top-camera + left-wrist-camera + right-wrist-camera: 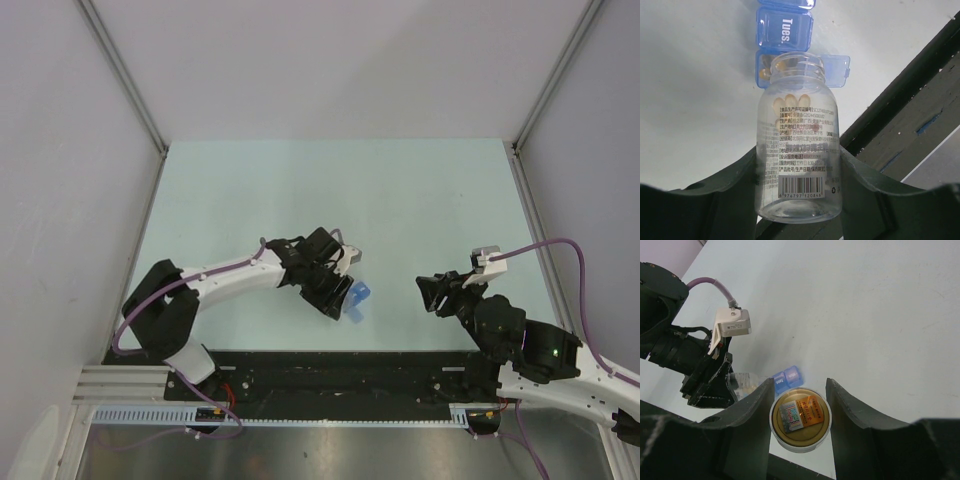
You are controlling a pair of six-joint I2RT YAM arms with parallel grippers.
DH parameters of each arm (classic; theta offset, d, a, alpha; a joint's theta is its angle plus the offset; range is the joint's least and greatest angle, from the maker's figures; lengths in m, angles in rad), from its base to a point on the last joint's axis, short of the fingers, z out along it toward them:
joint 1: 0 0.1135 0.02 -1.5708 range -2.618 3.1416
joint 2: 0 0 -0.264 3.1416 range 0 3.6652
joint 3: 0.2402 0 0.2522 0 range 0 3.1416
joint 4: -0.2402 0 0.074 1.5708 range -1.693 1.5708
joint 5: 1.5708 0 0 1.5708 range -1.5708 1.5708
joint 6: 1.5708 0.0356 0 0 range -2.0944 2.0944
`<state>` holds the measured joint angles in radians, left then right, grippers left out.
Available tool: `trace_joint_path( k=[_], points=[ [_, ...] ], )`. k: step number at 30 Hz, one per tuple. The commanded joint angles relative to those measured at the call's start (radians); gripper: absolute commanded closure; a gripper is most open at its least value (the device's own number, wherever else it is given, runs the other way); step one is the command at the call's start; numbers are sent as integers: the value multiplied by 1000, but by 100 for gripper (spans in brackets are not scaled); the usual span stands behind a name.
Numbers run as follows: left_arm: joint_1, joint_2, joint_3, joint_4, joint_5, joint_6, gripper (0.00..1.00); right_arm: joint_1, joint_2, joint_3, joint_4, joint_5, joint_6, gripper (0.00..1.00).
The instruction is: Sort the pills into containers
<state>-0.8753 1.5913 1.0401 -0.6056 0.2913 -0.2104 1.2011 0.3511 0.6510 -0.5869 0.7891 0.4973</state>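
Left wrist view: clamping the clear pill bottle (pixel 799 150) in left fingers (pixel 715 200), tipping it over the blue pill box (pixel 785 27) on the desk (pixel 690 85); seemingly early, filling just the one open compartment (pixel 761 75); pinching the bottle cap (pixel 800 418) in right fingers (pixel 852 412).

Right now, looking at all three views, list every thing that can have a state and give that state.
bottle: uncapped, some pills inside
pill box: one compartment open, Tues. lid shut
cap: off the bottle
left gripper: shut on bottle
right gripper: shut on cap
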Motion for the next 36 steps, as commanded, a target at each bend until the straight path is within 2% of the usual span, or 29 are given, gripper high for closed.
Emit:
trace_joint_path(
  k=[1, 19, 36],
  points=[
    [-7, -54, -11, 27, 11, -6, 100, 5, 0, -1, 6, 29, 7, 100],
    [-7, -205, -58, 38, 3, -9, 100, 6, 9, -1, 4, 44, 3, 100],
    [-7, -536, -58, 44, 28, 35, 100, 6, 29, -1, 19, 50, -22, 100]
  ],
)
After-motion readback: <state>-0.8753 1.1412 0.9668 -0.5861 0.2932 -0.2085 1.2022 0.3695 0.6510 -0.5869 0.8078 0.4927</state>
